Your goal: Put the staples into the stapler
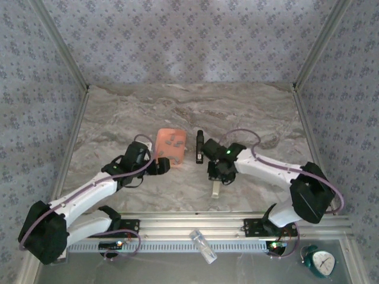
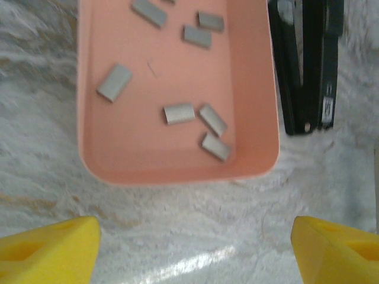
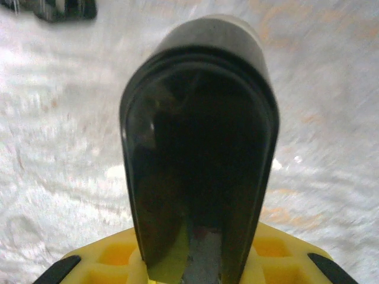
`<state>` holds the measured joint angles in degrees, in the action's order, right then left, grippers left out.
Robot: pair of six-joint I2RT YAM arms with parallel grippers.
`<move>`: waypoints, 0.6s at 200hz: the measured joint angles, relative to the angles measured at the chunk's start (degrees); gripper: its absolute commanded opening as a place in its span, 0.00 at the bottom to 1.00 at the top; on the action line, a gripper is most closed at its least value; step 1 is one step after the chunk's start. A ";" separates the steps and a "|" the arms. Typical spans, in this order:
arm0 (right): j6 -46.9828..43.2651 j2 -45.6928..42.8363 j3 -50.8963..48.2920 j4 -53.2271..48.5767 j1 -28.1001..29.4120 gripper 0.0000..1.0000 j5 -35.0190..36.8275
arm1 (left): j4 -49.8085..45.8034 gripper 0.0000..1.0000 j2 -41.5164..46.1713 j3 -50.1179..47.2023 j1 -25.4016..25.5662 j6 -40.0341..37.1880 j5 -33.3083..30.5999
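Seven grey staples (image 2: 179, 113) sit whole in the left wrist view, an eighth cut off by the top edge; one salmon tray (image 2: 177, 176); one black stapler (image 2: 305, 65); one dark rounded object (image 3: 198, 148); one clear tube (image 1: 203, 245); one small clock (image 1: 323, 261).

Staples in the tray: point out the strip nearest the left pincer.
The strip in the tray's near corner on the stapler side, lowest in the left wrist view. Every other strip lies farther from the left pincer.

High rear overview — wrist cameras close, downward; tray (image 2: 148, 148) shared
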<state>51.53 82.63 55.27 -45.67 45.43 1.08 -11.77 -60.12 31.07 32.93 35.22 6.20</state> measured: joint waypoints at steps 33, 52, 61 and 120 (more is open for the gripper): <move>-8.87 2.73 4.24 -0.96 -11.37 0.19 -1.09 | 2.62 0.85 -2.69 1.90 -4.17 2.34 1.03; -14.23 8.24 10.60 -1.53 -15.34 0.19 -1.97 | 3.32 0.85 -4.76 3.43 -6.36 2.89 1.95; -16.63 11.30 13.99 -1.29 -16.65 0.19 -2.49 | 3.45 0.85 -5.66 4.15 -7.34 3.04 2.32; -25.38 26.23 26.01 -0.24 -19.56 0.20 -6.14 | 3.04 0.85 -7.82 8.35 -12.81 2.23 3.04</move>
<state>26.15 108.86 81.28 -45.91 25.87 -5.06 -8.73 -67.94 39.42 20.12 37.45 9.23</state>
